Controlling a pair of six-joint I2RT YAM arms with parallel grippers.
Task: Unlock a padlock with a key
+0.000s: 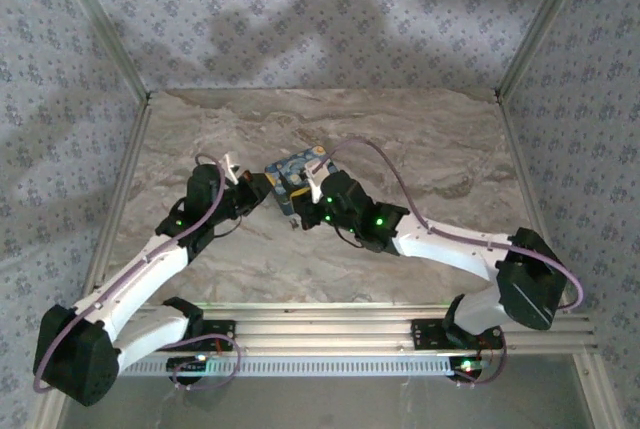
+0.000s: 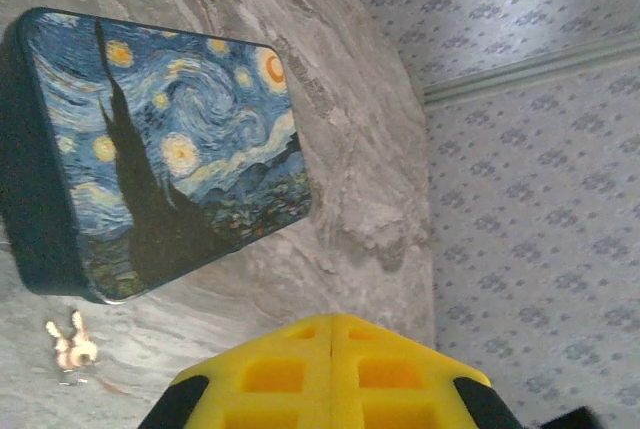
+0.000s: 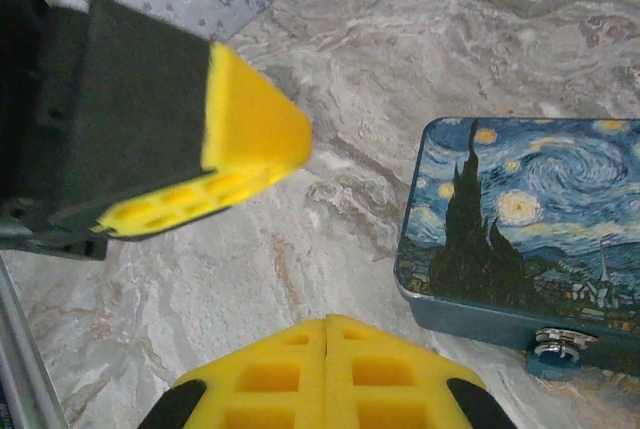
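Table (image 1: 420,149): a marble-patterned top, walled at the back and sides with patterned paper.
Tin box (image 1: 296,175): a flat tin with a painted night sky of swirls and stars on its lid, lying flat near the middle of the table, a little toward 12 o'clock from the top camera.
Left arm: reaches in from 7 o'clock, its tip just beside the tin at the tin's 9 o'clock.
Right arm: reaches in from 4 o'clock, its tip just beside the tin at the tin's 6 o'clock.
Left claw (image 2: 330,325): closed, the two yellow pads pressed flat together with nothing between them. It hangs over bare table. From its own camera the tin lies at 10 o'clock.
Right claw (image 3: 327,325): closed as well, pads meeting along one seam, nothing held. From its own camera the tin lies at 3 o'clock, and the other claw's yellow pad sits at 10 o'clock, apart from it.
Blue and silver piece (image 3: 556,349): a small blue body with a round metal part, touching the tin's near side wall, at 4 o'clock from the right wrist camera. Whether it is the padlock or the key, I cannot tell.
Small pale object (image 2: 70,343): lies on the table near the tin's corner, at 8 o'clock from the left wrist camera. It is too blurred to name.
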